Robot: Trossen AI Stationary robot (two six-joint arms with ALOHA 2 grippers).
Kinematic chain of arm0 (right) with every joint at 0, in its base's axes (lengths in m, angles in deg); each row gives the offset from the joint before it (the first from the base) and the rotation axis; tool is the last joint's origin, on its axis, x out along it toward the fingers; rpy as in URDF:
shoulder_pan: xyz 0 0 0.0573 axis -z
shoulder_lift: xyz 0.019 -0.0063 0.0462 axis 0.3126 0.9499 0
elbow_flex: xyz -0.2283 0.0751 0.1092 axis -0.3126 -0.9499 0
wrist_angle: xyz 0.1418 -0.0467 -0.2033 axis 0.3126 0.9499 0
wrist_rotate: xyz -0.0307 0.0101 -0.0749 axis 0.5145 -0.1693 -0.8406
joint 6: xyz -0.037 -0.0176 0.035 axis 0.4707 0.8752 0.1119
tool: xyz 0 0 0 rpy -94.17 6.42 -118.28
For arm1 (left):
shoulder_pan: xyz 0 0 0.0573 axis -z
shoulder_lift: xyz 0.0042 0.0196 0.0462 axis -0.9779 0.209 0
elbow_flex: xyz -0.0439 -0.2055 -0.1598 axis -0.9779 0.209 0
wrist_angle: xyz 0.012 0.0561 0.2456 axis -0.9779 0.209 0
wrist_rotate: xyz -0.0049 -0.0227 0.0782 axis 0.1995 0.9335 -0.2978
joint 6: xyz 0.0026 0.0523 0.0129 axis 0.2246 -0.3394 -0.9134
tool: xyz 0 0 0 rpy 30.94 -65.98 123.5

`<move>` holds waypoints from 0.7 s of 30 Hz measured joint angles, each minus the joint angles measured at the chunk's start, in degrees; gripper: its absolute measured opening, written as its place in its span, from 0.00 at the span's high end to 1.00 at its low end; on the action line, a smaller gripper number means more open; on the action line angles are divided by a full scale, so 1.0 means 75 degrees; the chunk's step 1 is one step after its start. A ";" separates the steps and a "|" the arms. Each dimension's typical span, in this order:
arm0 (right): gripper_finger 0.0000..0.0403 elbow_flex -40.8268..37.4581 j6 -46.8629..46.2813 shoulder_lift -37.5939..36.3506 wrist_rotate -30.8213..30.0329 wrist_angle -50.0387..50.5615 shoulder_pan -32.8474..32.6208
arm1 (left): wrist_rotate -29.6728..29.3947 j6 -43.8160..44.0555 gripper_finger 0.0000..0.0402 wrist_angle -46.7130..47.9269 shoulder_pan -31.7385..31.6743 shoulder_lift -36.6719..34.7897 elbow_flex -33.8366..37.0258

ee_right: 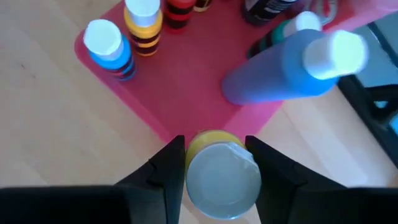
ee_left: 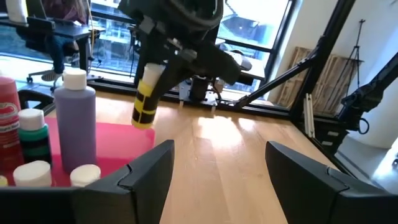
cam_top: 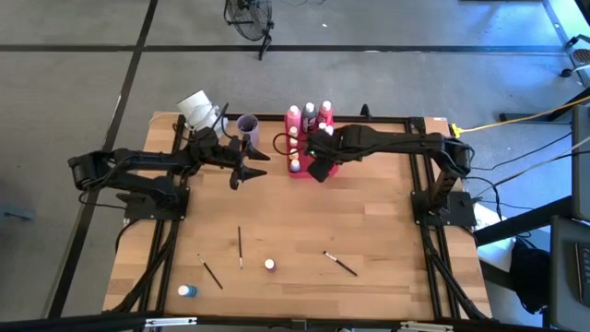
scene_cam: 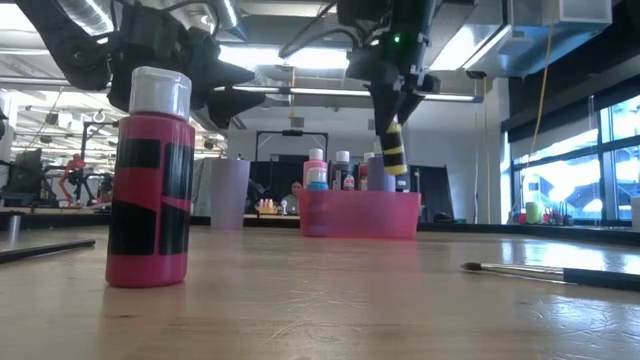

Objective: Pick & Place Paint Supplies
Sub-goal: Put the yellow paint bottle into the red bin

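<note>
From above, the right gripper (cam_top: 320,164) is hanging at the pink tray's (cam_top: 300,172) edge while the left gripper (cam_top: 247,164) is waiting beside it, jaws released. At table level, a yellow paint bottle (scene_cam: 392,146) is hanging above the tray. The right wrist view shows the fingers (ee_right: 169,165) grasping that bottle's cap.

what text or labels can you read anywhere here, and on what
None can be read.
Pink paint bottle: only black label blocks, no legible words.
Yellow paint bottle in the right gripper: black stripes, no letters readable.
Red bottle in the pink tray: white print, too blurred and cut off to read.
</note>
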 joint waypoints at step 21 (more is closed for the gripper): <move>0.65 -0.1874 -0.0925 0.0003 0.0020 -0.1967 0.0742 | 0.0012 -0.0198 0.38 0.0379 0.0000 0.0000 0.0000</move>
